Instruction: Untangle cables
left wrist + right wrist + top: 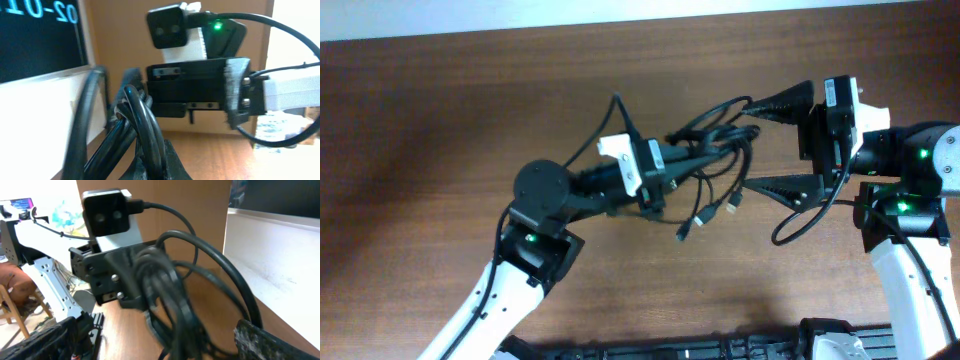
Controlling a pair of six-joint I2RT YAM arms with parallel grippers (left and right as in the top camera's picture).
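The cables are a bundle of thin black cords held above the table, with small plugs hanging down. My left gripper is shut on the bundle. In the left wrist view the cords run up out of my closed fingers. My right gripper is open, its two fingers spread wide on either side of the bundle's right end. In the right wrist view the blurred cords hang between my fingers, with the left gripper just behind them.
The brown wooden table lies under both arms. A thicker black wire loops beside the right arm. A dark rail runs along the front edge.
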